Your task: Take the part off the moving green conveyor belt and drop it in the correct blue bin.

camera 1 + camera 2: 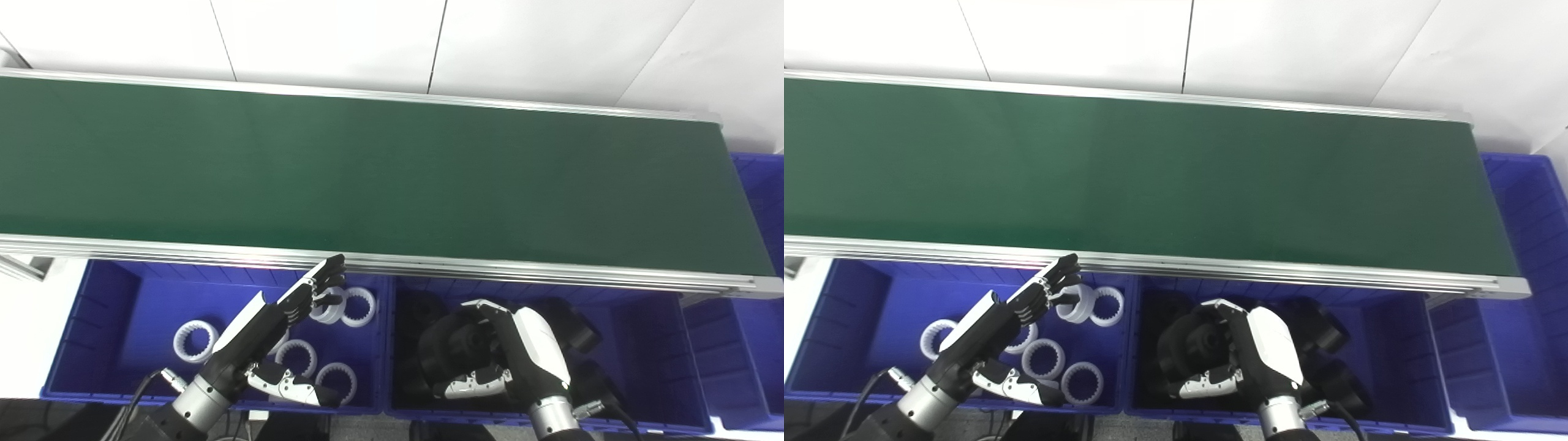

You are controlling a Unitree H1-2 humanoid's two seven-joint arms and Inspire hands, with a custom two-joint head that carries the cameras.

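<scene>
Gripping a black part (456, 343) by its rim in the right hand (520, 355) over the right bin (686, 392), rigid and likely hefty; left hand (275, 324) spread, empty; belt (367, 177) bare.

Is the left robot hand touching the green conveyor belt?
Apart. In the left eye view the left robot hand is open over the blue bin, its fingertips stopping below the green conveyor belt.

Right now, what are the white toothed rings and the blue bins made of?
The white toothed rings look like matte molded plastic: uniformly pale, no metallic glint, with crisp teeth inside. The blue bins look like hard, slightly glossy plastic, judging by their ribbed walls and soft sheen. Neither can be confirmed by sight alone.
</scene>
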